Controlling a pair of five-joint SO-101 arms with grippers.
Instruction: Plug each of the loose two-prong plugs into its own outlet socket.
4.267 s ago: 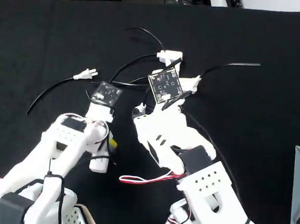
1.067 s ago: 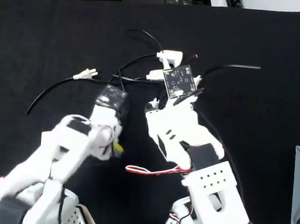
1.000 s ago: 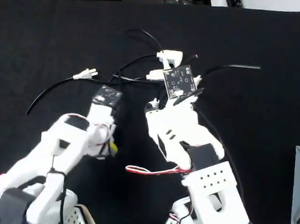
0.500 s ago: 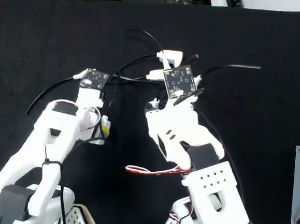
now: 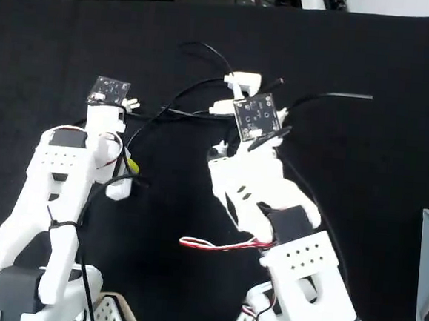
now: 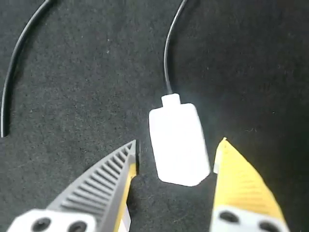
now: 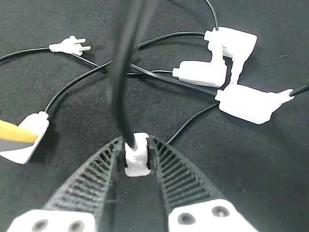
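Left arm noted at the left of the table, which is covered in black cloth. Left gripper is seen spread wide, with nothing gripped. A white socket block is straddled by it, the ribbed grey finger just beside one flank and the yellow finger just beside the other; contact cannot be told. The block is smooth glossy plastic, rectangular with rounded corners, laid flat, and a thin black cord leaves its far end. Near it a loose two-prong plug is seen lying flat, small and white, its bare metal prongs pointed toward the group of cord ends further right. Toward the middle, the right gripper is seen closed on a small white held plug, which is clamped between two ribbed grey fingers. The held plug's cord rises toward the wrist camera, and part of the table behind is blocked by it. Beyond the fingertips, three more white cord ends are grouped: an angled one, a slim one just beside it, and a broad one nearest the gripper. Black cords are crossed between the loose plug and this group. The cloth is matt and finely napped.
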